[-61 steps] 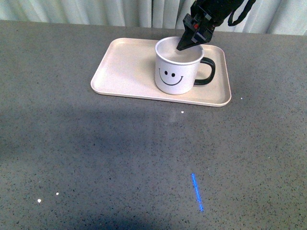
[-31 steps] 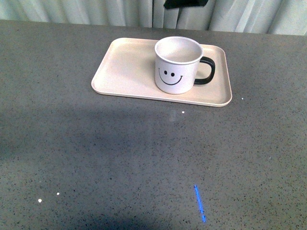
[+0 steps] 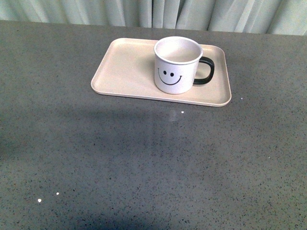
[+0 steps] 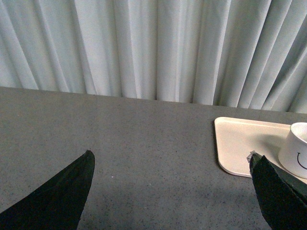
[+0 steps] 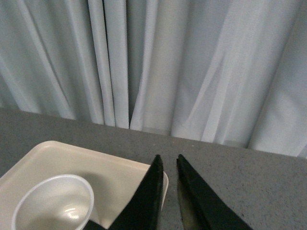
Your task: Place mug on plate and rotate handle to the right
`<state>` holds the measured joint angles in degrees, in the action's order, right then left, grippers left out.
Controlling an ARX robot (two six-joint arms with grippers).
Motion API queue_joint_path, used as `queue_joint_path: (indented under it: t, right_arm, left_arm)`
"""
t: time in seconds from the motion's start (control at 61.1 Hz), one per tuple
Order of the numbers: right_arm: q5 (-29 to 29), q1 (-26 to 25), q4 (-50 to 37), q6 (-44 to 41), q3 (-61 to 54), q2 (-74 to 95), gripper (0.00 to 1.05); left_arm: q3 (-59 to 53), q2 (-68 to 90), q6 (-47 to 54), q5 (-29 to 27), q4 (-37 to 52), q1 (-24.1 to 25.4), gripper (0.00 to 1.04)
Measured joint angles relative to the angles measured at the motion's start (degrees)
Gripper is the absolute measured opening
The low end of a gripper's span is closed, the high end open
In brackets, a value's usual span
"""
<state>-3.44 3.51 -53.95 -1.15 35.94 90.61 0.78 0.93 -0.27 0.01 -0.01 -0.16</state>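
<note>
The white mug (image 3: 176,64) with a black smiley face stands upright on the right half of the pale beige plate (image 3: 125,67). Its black handle (image 3: 205,71) points right. No gripper shows in the front view. In the left wrist view my left gripper (image 4: 170,162) is open and empty above bare table, with the plate (image 4: 242,141) and mug (image 4: 296,151) off to one side. In the right wrist view my right gripper (image 5: 168,163) is slightly open and empty, raised above the plate's (image 5: 120,175) far corner, with the mug's open top (image 5: 55,203) below it.
A grey speckled table (image 3: 144,163) fills the front view. Pale pleated curtains (image 3: 163,12) hang behind its far edge. Small white specks (image 3: 48,196) lie near the front left.
My right gripper was at the mug's rim a second ago, rose to the frame's top, and has now left the front view. The blue line on the table is gone. Mug and plate stay put.
</note>
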Motion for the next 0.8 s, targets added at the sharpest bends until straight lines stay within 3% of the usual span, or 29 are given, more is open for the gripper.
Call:
queue_joint_path:
  t: [0.066, 0.328, 0.737, 0.802]
  right_arm:
    - [0.33, -0.28, -1.44, 0.35, -3.98, -3.41, 0.02]
    - [3.17, -3.5, -3.08, 0.55, -16.61, -13.35, 0.02]
    - [3.43, -3.52, 1.03, 0.55, -28.13, -29.11, 0.02]
    - [3.43, -3.52, -1.55, 0.55, -30.05, -29.42, 0.02]
  left_arm:
    - [0.0, 0.0, 0.0, 0.0, 0.0, 0.0, 0.95]
    - [0.0, 0.0, 0.0, 0.0, 0.0, 0.02, 0.95]
    - [0.0, 0.0, 0.0, 0.0, 0.0, 0.0, 0.95]
    - [0.0, 0.0, 0.0, 0.0, 0.0, 0.0, 0.95]
